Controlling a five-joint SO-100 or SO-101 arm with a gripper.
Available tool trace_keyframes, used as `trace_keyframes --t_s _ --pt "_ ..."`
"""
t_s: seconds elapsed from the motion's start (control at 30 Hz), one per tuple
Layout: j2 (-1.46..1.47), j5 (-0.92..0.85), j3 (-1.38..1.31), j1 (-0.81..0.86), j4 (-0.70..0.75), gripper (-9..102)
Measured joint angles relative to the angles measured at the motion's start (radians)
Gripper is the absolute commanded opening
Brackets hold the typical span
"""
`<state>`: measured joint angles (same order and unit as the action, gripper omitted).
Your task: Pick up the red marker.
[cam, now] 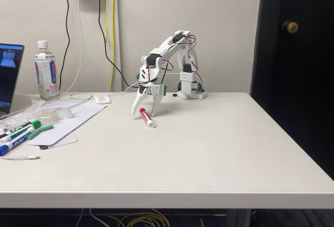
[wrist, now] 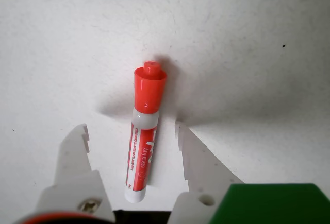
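A: Fixed view first. Table (cam: 209,148) white, arm (cam: 169,55) white with red wires, based at the far edge near the wall. Where's the marker?

B: Marker (cam: 146,117) lies flat on the table, just in front of the arm's base and a little left of it in this view. Red body, white end pointing toward the camera and slightly right.

A: Gripper?

B: Gripper (cam: 145,112) points down over the marker, fingers spread, one tip on each side of its far end. Tips are low, at or near the table. Can't tell from here whether they touch the marker.

A: Anything else, placed from the marker?

B: Well to its left: a bottle (cam: 46,73) standing near the wall, a laptop (cam: 9,75) at the frame edge, paper (cam: 68,117), and green- and blue-capped pens (cam: 21,132) near the table's left edge. Black and white cables hang down the wall behind.

A: Wrist view.

B: Marker (wrist: 144,141) runs nearly upright in the frame, red cap at top, white end at the bottom. Gripper (wrist: 131,131) open; left finger (wrist: 75,157) well clear of the marker, right finger (wrist: 193,157) nearer but with a gap showing. Marker sits between them, flat on the table (wrist: 247,54), not pinched.
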<state>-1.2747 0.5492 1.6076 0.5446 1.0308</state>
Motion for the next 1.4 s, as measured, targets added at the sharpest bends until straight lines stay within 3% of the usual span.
trace_keyframes --t_s 0.33,0.7,1.4 --pt "0.028 0.032 -0.031 0.000 0.006 27" --pt "0.032 0.032 -0.037 -0.003 0.009 27" --pt "0.101 0.032 -0.140 -0.003 0.084 12"
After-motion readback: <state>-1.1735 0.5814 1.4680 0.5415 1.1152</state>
